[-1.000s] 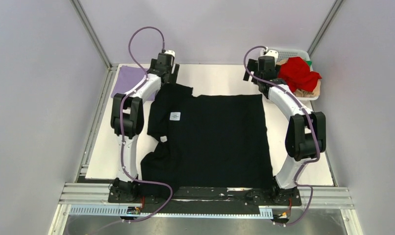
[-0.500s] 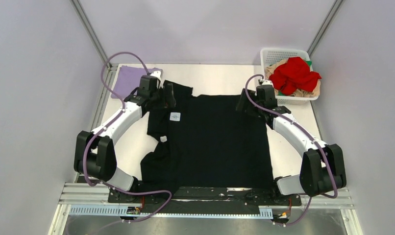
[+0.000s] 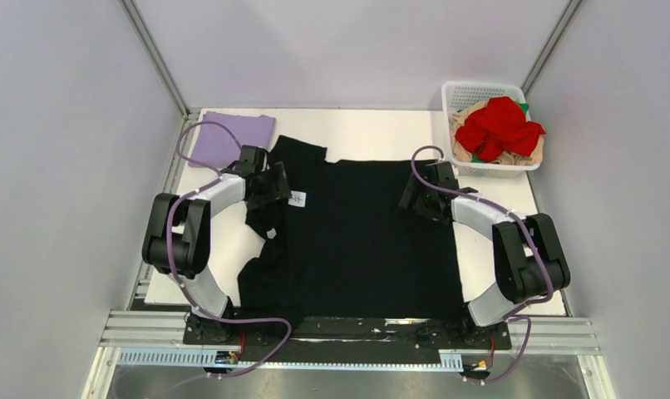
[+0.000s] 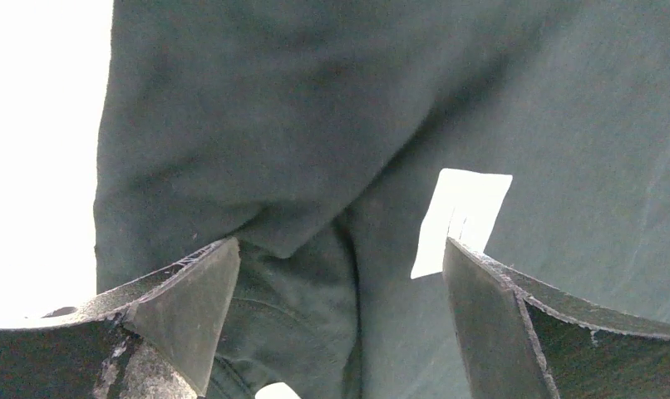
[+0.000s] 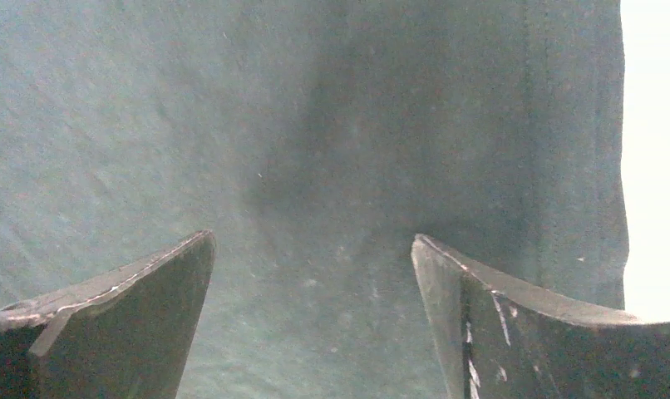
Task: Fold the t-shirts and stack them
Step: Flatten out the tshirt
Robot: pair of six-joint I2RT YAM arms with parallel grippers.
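A large black t-shirt [image 3: 365,237] lies spread on the white table, its white neck label [image 3: 298,199] at the upper left. My left gripper [image 3: 278,188] is open, low over the shirt's collar area; the wrist view shows the label [image 4: 460,218] and folded black cloth [image 4: 315,274] between its fingers. My right gripper [image 3: 415,196] is open over the shirt's right hem edge [image 5: 602,166], with flat black cloth [image 5: 315,266] between its fingers. A folded lavender t-shirt [image 3: 229,138] lies at the back left. Red [image 3: 502,125], tan and green tees sit in the basket.
A white mesh basket [image 3: 482,88] stands at the back right corner of the table. Bare white table [image 3: 373,133] shows behind the black shirt and along both its sides. Metal frame posts rise at the back corners.
Both arms have pulled back from the far edge toward me and come down low over the black shirt, the left near the neck label, the right at the right hem.
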